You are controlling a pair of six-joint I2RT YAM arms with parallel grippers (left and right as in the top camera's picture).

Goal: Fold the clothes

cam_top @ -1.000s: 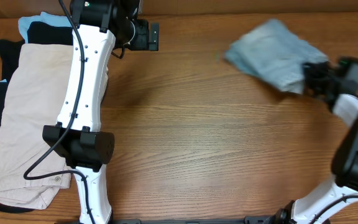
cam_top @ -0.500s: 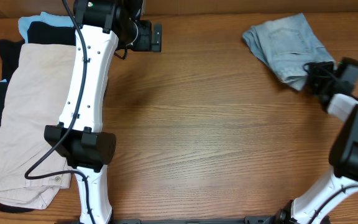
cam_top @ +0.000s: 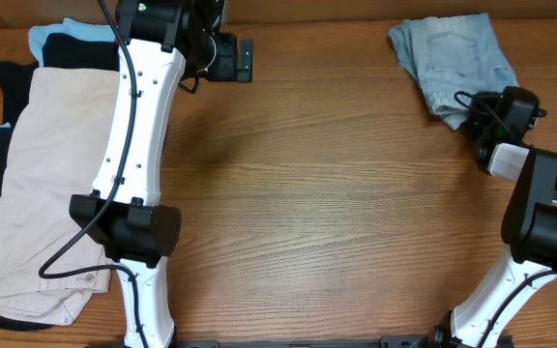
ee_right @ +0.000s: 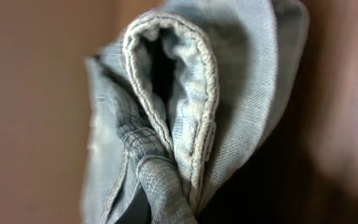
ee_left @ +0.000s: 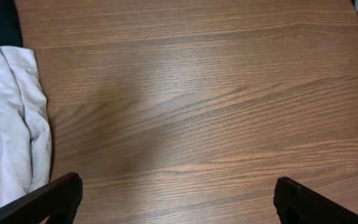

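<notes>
From overhead, the left gripper (cam_top: 245,60) is hovering over the wooden table (cam_top: 337,222). A pile of beige shorts (cam_top: 37,184), a black garment (cam_top: 13,77) and a pale-blue garment (cam_top: 51,37) is lying well to the left of its fingers. The denim shorts (cam_top: 453,53) are lying crumpled at the table's far right corner, well apart from the left fingers and straight ahead of the right gripper (cam_top: 469,118). That gripper's tip is touching the shorts' nearest corner.

In the left wrist view, the two dark fingers (ee_left: 55,196) are standing wide apart at the bottom corners, with only bare wood showing between them. A fold of the beige cloth is lying just beyond the finger on the left side of the frame.

In the right wrist view, the fingers themselves are not showing. Denim is filling the frame, with a stitched hem curling into a loop ahead of them. The cloth is gathering into a tight twist at the bottom edge, nearest the fingers, so they are pinching that corner.
</notes>
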